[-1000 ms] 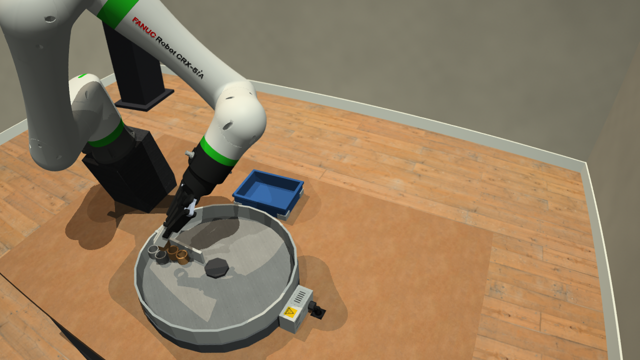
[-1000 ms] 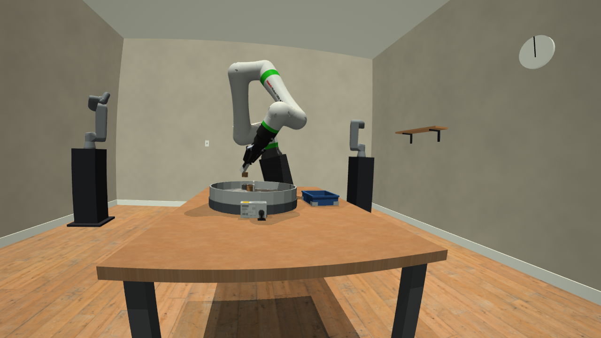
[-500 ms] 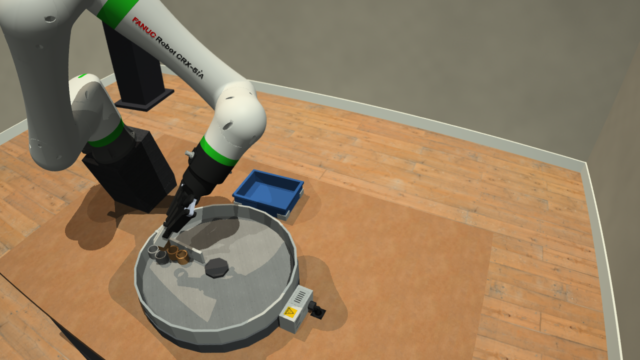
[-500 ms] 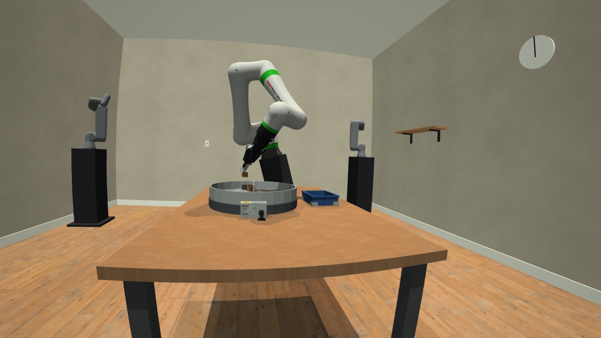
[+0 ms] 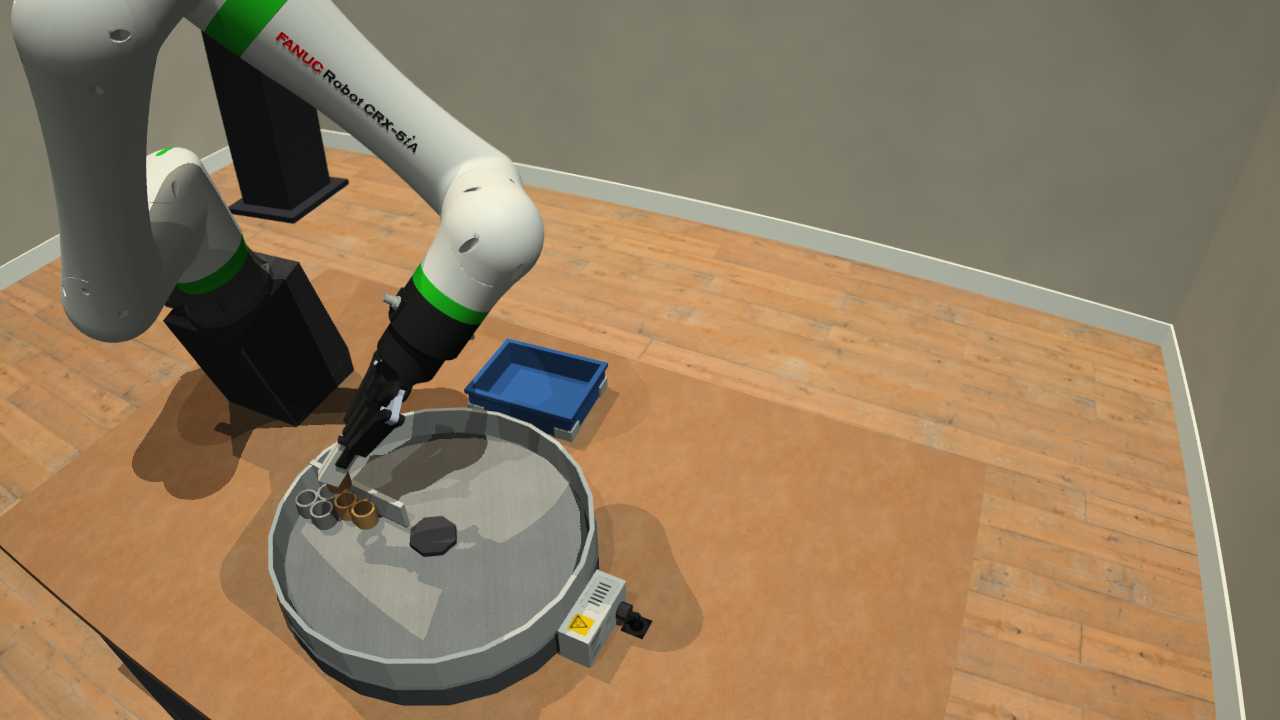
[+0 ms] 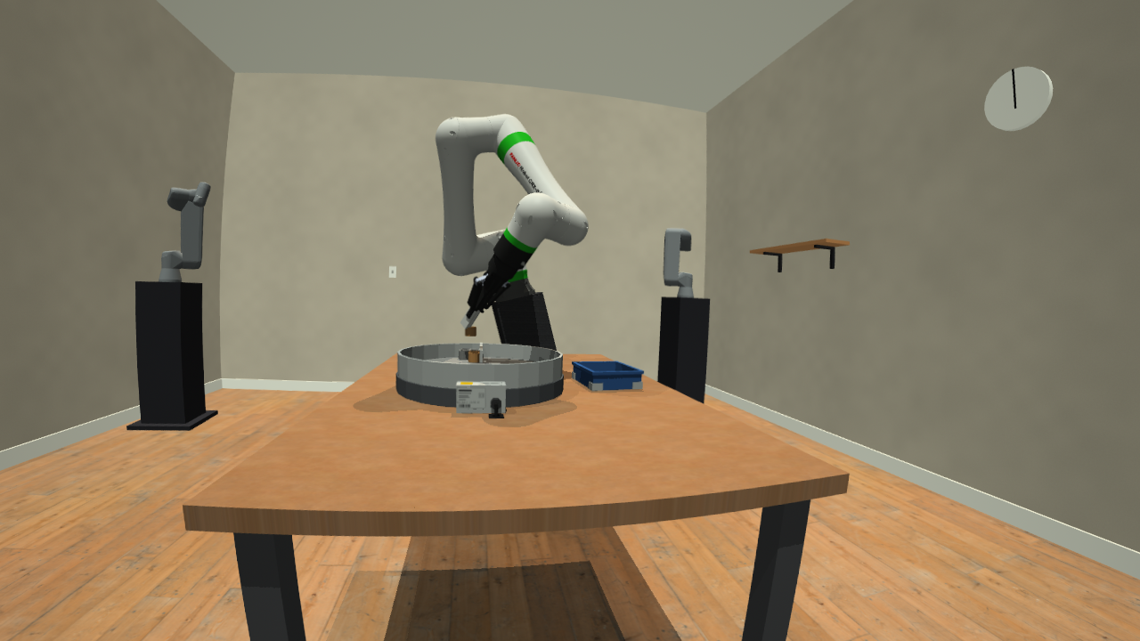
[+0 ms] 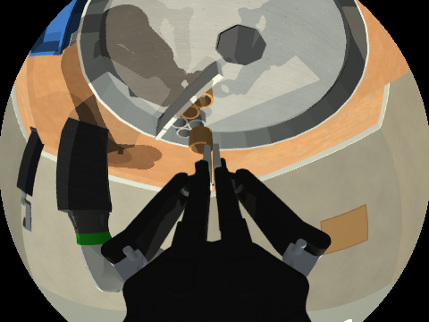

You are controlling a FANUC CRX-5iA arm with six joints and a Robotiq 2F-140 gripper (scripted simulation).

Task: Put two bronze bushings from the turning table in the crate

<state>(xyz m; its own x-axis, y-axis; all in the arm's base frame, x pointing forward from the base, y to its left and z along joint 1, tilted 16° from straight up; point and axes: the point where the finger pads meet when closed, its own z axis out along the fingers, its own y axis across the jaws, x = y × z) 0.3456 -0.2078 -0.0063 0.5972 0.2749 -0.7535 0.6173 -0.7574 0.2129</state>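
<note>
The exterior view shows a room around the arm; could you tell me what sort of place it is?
Probably a robotics lab or training cell: a robot arm stands over a round turning table, and more arms stand on black pedestals near the walls.

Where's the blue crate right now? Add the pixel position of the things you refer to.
In the top view the blue crate [image 5: 537,386] [image 6: 607,374] [image 7: 54,38] sits on the table just beyond the turning table's [image 5: 577,519] [image 6: 478,374] [image 7: 357,49] far rim; in the exterior view, right of it.
</note>
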